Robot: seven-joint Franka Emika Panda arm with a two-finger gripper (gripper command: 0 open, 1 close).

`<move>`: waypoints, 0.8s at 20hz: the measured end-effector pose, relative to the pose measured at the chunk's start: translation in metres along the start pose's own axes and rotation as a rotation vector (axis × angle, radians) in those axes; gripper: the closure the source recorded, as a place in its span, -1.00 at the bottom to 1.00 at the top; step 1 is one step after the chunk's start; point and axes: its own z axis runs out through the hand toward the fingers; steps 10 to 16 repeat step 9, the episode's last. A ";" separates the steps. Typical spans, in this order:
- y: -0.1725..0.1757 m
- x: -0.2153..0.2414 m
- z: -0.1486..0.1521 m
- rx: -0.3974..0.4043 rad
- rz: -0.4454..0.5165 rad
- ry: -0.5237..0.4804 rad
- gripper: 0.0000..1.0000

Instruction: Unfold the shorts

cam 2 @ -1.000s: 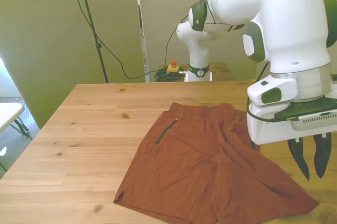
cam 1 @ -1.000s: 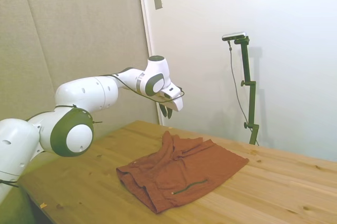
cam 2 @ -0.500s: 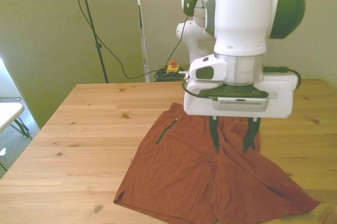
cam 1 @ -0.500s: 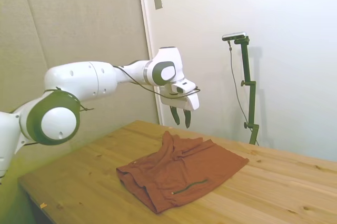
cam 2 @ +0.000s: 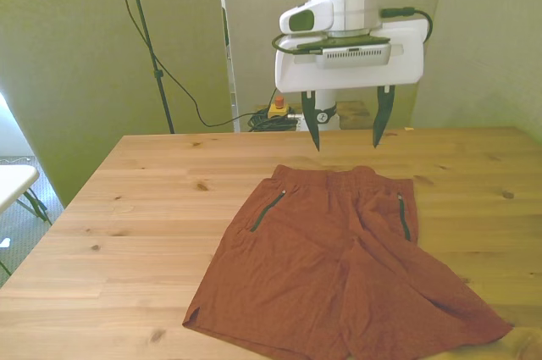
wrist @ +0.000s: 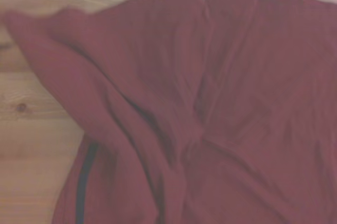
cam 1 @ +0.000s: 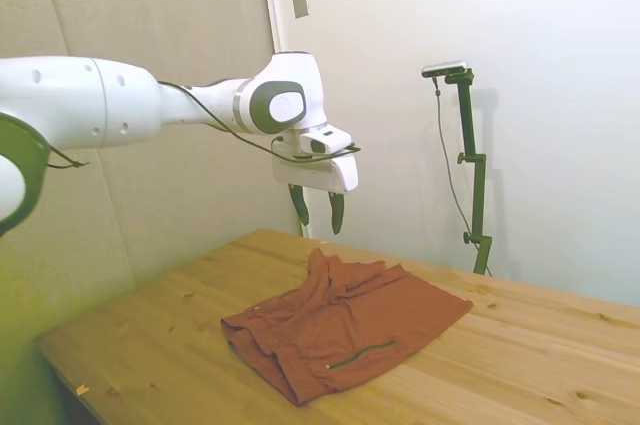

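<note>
- Shorts (cam 2: 339, 275) lie spread on the wooden counter (cam 2: 127, 224), rust-brown, waistband toward the counter's far edge and both legs fanning toward its near edge in the front view.
- From the front, both dark zipper pocket lines show, one near each side of the waistband; the side view (cam 1: 345, 325) shows only one zipper line, on the part of the cloth nearest that camera.
- The side view brings out what the front flattens: a ridge of bunched cloth rises at the far leg, and the edge nearest that camera curls over in a soft fold.
- The wrist view (wrist: 210, 103) shows the cloth from close by, slightly blurred: creases running together to a gathered knot, one dark zipper line beside a fold, and bare counter wood (wrist: 31, 129) next to the cloth's edge.
- Gripper (cam 2: 347, 127) hangs in the air above the middle of the shorts, well clear of the cloth, its two dark fingers pointing down and spread wide with nothing between them.
- In the side view the gripper (cam 1: 318, 210) is seen edge-on against the wall, so the gap between the fingers looks narrower there; the front view gives the true spread.
</note>
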 end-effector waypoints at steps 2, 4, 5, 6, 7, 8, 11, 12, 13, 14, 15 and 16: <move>0.016 -0.018 -0.008 -0.002 -0.012 -0.004 -1.00; 0.035 -0.036 -0.015 -0.004 -0.023 0.000 -1.00; 0.045 -0.044 -0.017 -0.004 -0.027 0.000 -1.00; 0.057 -0.053 -0.019 -0.003 -0.032 -0.003 -1.00; 0.069 -0.061 -0.020 -0.001 -0.037 -0.002 -1.00; 0.081 -0.067 -0.021 0.005 -0.038 0.011 -1.00; 0.093 -0.074 -0.020 0.006 -0.037 0.016 -1.00; 0.093 -0.074 -0.020 0.006 -0.037 0.016 -1.00; 0.093 -0.074 -0.020 0.006 -0.037 0.016 -1.00; 0.093 -0.074 -0.020 0.006 -0.037 0.016 -1.00; 0.093 -0.074 -0.020 0.006 -0.037 0.016 -1.00; 0.093 -0.074 -0.020 0.006 -0.037 0.016 -1.00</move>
